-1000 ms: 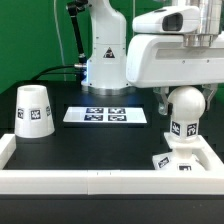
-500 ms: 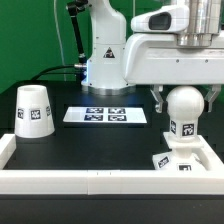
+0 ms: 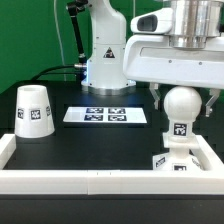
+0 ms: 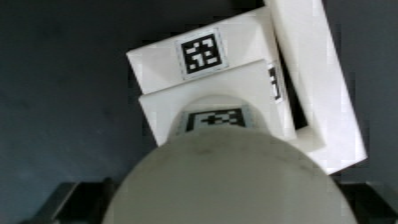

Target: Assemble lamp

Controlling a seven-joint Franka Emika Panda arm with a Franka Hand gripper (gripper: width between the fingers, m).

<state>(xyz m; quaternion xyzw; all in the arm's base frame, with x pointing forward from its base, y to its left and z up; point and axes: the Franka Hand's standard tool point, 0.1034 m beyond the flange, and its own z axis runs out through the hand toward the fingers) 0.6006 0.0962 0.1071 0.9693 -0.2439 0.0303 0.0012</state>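
Black worktop (image 3: 100, 145) inside a white rim carries the marker board (image 3: 106, 115) at centre, the shade (image 3: 33, 110) upright well apart at the exterior view's left, and the base (image 3: 178, 160) at its right. The bulb (image 3: 181, 105) is seated on the base's post, straddled by the tool (image 3: 181, 100), though contact cannot be told. Bulb fitting seems in hand; next, the shade must likely be fetched.

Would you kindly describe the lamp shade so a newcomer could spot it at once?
Start at the marker board on the black table. Toward the exterior view's left stands the shade, alone: a tapered white cup, mouth down, unlike the round bulb opposite.
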